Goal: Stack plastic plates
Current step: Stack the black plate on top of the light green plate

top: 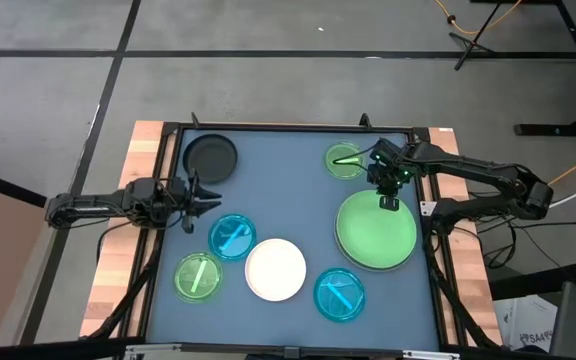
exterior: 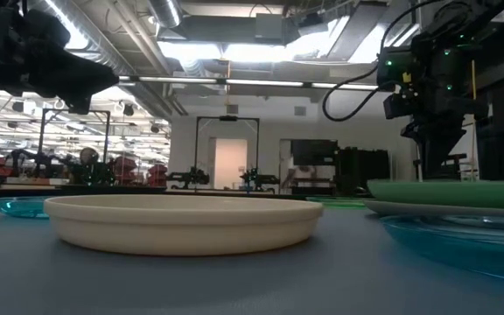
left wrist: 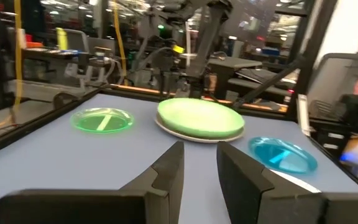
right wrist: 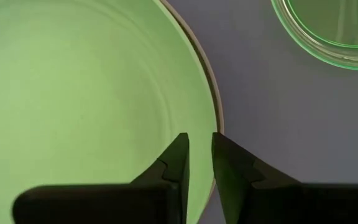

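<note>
A large light green plate (top: 376,231) lies on a grey plate, whose rim (right wrist: 215,99) shows around it, at the table's right. My right gripper (top: 389,201) (right wrist: 201,140) points down over the green plate's far rim, slightly open. One finger is over the plate's inside and the other over the rim. My left gripper (top: 204,196) (left wrist: 199,149) hovers open near the left edge, between the black plate (top: 211,158) and a small blue plate (top: 232,237). A white plate (top: 275,269), two small green plates (top: 199,277) (top: 346,161) and a second blue plate (top: 340,294) lie flat on the mat. My right gripper stands from above over the green plate's far rim (right wrist: 218,127) with a narrow gap between its fingers. I cannot tell whether the fingertips touch the plate. The plate lies flat on the grey plate.
A raised dark frame (top: 298,128) borders the blue-grey mat. Bare mat lies in the middle, between the black plate and the far small green plate. Cables and the arm bases sit outside the frame, at left and right.
</note>
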